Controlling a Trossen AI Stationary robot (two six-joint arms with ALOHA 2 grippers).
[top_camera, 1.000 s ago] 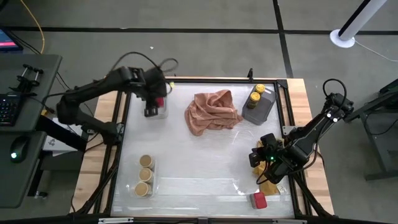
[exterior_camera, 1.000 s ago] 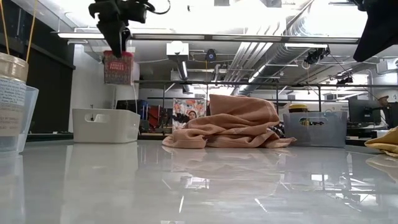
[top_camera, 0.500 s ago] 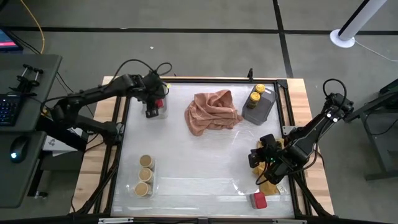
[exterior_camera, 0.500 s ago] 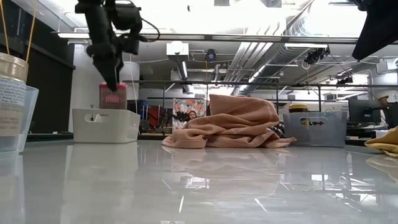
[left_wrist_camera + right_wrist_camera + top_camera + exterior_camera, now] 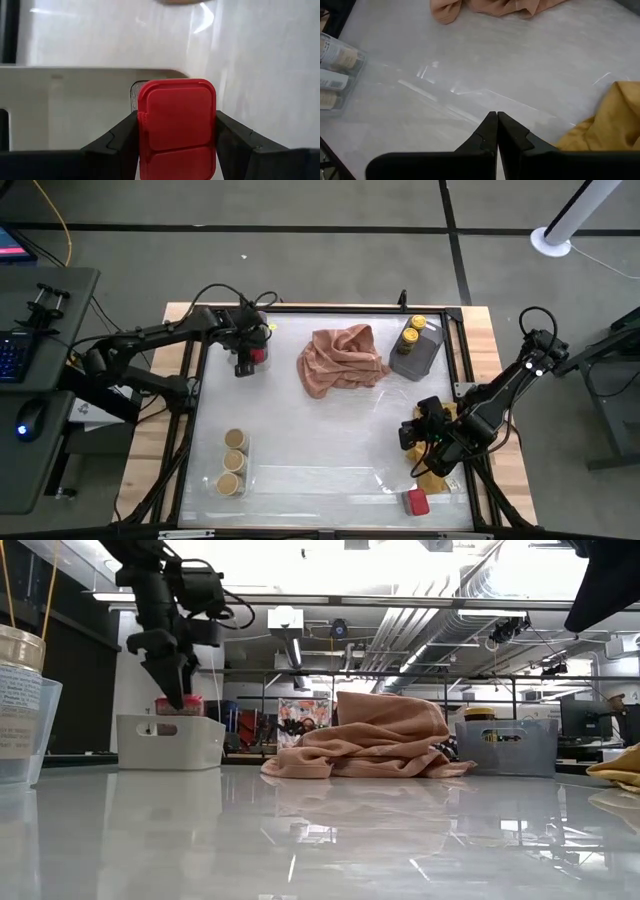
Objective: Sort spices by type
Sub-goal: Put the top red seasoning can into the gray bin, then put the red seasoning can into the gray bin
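1. Currently your left gripper (image 5: 175,150) has its jaws clamped on the red spice box (image 5: 176,129), upper left in the high view, inside the white tray (image 5: 170,741).
2. Judged light, rigid, slick plastic; hold its flat sides.
3. Right gripper (image 5: 497,131), lower right: jaws closed, empty.

The table (image 5: 330,840) is glossy white and mirrors the room. The red box (image 5: 176,127) looks like smooth plastic; the pink cloth (image 5: 343,358) is soft, crumpled fabric.
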